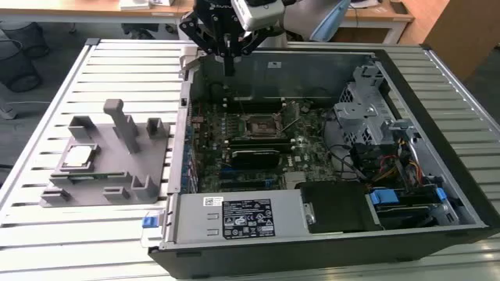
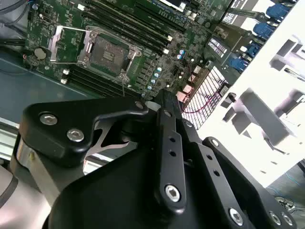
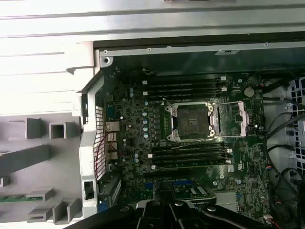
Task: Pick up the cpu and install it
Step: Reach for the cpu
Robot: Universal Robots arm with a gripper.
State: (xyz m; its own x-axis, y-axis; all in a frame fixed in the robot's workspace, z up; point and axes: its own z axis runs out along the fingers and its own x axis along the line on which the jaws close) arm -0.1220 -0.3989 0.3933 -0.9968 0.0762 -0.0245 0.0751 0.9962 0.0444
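The gripper (image 1: 229,72) hangs with its fingers pressed together and nothing between them, above the far edge of the open computer case (image 1: 437,193). Below it and a little away, the empty motherboard socket (image 1: 260,124) sits with its metal frame swung open. The cpu (image 1: 78,156) lies well apart from the gripper, outside the case toward the exterior view's left, resting flat on the grey fixture block (image 1: 117,175).

The gripper (image 1: 229,70) is showing off matte black linkage bars (image 2: 169,152), silver hex screws (image 2: 172,192) are glinting at the pivots in the second wrist view, and a pale grey-white housing (image 1: 254,12) is capping the wrist in the exterior view.
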